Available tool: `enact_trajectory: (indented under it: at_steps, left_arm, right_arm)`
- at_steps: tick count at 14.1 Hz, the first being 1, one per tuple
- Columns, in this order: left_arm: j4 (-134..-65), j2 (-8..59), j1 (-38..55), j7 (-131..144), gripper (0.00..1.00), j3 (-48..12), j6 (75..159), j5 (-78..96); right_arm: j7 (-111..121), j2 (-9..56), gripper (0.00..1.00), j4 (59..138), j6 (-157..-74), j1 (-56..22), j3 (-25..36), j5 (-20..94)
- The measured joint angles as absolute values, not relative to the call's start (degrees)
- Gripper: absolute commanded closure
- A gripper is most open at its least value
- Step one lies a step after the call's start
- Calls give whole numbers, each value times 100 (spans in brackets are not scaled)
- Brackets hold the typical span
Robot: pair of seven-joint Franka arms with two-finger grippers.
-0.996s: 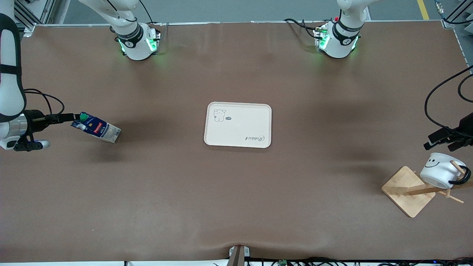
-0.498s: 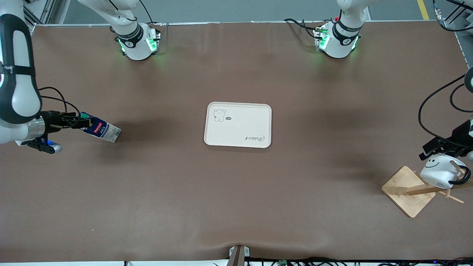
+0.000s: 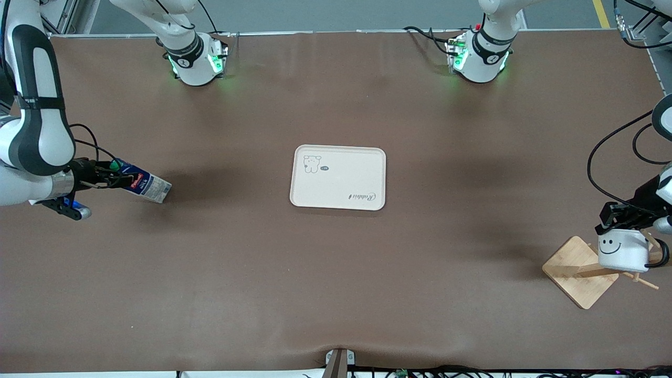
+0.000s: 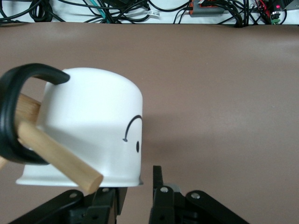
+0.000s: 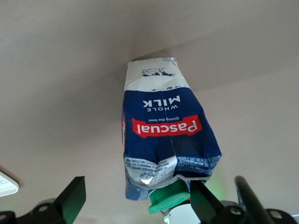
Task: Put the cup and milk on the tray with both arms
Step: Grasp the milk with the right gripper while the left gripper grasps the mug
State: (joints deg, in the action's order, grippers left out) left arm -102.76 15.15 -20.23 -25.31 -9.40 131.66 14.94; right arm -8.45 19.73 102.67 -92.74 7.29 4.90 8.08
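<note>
The milk point(image 3: 144, 185) lies on its side on the table toward the right arm's end, green cap toward my right gripper point(image 3: 111, 178). In the right wrist view the gripper point(image 5: 138, 200) is open, its fingers on either side of the cap and top of the milk point(image 5: 163, 130). The cup point(image 3: 623, 250) hangs on a wooden peg of the bamboo stand at the left arm's end. My left gripper point(image 3: 619, 220) is at its rim. In the left wrist view the left gripper point(image 4: 135, 193) is partly closed and closing, straddling the wall of the cup point(image 4: 88, 126). The tray point(image 3: 338, 177) lies empty mid-table.
The square bamboo stand base point(image 3: 575, 270) sits near the table's edge at the left arm's end, with its post and pegs point(image 4: 60, 156) running through the cup's handle. Cables trail from both wrists.
My right gripper has moved in along the table until its fingers flank the milk's cap. My left gripper has come down onto the cup, which has swung more upright on its peg.
</note>
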Motion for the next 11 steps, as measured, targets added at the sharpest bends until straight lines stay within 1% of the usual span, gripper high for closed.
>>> enact_trajectory:
  at_steps: [1,2,5,6,7,9,11]
  left_arm:
    - [-10276,1517,-2004,-2535,91,-941,13166,1491]
    - [-10276,1521,-1993,-2542,91,-941,13162,1490]
    - [-10276,1529,-1989,-2549,91,-940,13161,1488]
    - [-10276,1529,-1989,-2552,94,-940,13161,1485]
    - [-10276,1529,-1989,-2575,100,-940,13161,1481]
    - [-10275,1529,-2002,-2673,100,-934,13161,1477]
    - [-10275,1529,-2014,-2727,100,-931,13161,1477]
  right_arm:
    - [-845,1973,0,10319,-9341,729,489,808]
    - [-846,1973,0,10356,-9361,725,486,807]
    - [-919,1957,0,10289,-9161,629,470,807]
    - [-1019,1946,0,10163,-8946,568,463,808]
    - [-1145,1933,0,10001,-8730,499,456,809]
    - [-1351,1901,0,9759,-8464,372,441,809]
    - [-1422,1886,0,9704,-8422,318,439,807]
